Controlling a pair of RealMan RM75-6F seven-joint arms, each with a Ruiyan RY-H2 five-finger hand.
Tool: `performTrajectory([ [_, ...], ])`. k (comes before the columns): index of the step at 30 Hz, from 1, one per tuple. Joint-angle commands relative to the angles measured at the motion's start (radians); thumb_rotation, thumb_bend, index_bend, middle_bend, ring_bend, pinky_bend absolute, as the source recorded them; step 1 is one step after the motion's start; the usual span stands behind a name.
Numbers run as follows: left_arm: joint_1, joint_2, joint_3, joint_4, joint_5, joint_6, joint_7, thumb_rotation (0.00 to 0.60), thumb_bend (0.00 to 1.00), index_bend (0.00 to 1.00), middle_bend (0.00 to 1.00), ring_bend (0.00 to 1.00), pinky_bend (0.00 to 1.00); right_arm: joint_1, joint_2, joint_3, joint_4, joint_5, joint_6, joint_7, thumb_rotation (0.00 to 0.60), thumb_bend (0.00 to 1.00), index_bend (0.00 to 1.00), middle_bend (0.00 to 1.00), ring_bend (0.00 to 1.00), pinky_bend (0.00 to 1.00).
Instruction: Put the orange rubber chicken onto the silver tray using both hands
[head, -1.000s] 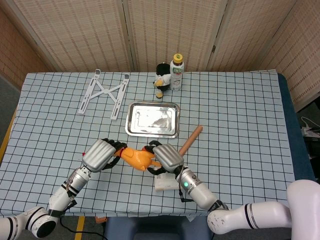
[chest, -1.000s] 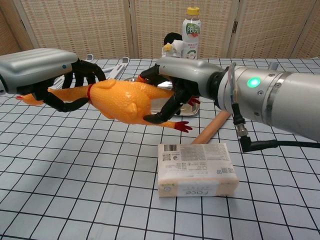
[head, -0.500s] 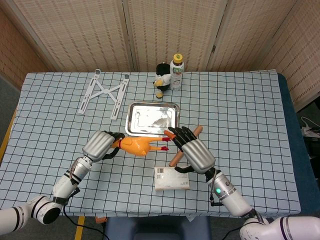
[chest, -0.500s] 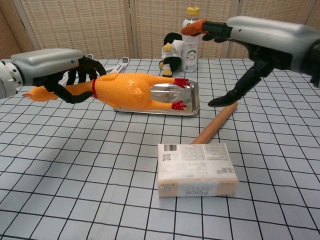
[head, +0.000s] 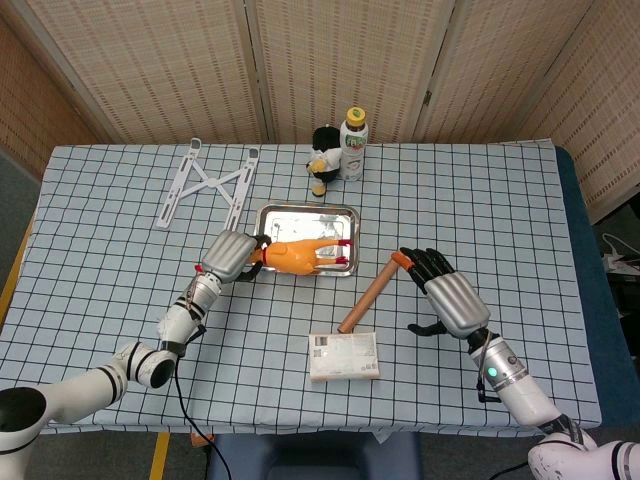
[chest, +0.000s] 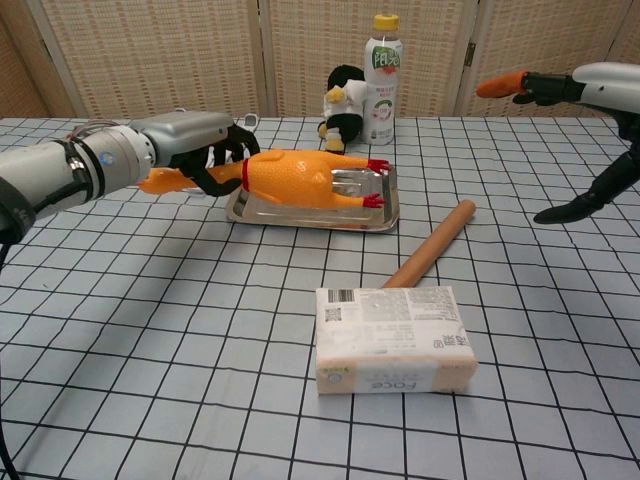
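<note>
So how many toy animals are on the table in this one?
2. The orange rubber chicken lies over the silver tray, held by the left robot hand. A black-and-white plush toy stands beside the bottle at the back.

The left robot hand (chest: 205, 150) grips the neck end of the orange rubber chicken (chest: 295, 178), its dark fingers curled around it; the chicken lies lengthwise over the silver tray (chest: 383, 213), its head projecting past the tray's left edge and its red feet toward the tray's right end; the right robot hand (chest: 590, 135) is raised at the right edge of the view, fingers spread and holding nothing, well apart from the tray; a wooden rod (chest: 432, 244) lies diagonally on the checked worktop (chest: 150, 330), near the tray; a wrapped white packet (chest: 393, 340) lies in front of the rod; a plush penguin (chest: 345, 95) and a bottle (chest: 384, 65) stand behind the tray.
</note>
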Motion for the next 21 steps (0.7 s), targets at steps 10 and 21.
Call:
performTrajectory([
  [10,-0.157,-0.262,0.026,0.498,0.101,-0.133,-0.390,0.600,0.54,0.09,0.30,0.32,0.48,-0.006,-0.012,0.029,0.148,-0.016,-0.078,0.120,0.600,0.07,0.00,0.00,0.00,0.00],
  [21,-0.172,-0.237,0.050,0.495,0.157,-0.081,-0.533,0.600,0.45,0.00,0.00,0.00,0.22,-0.026,0.002,0.042,0.134,-0.039,-0.070,0.121,0.600,0.08,0.00,0.00,0.00,0.00],
])
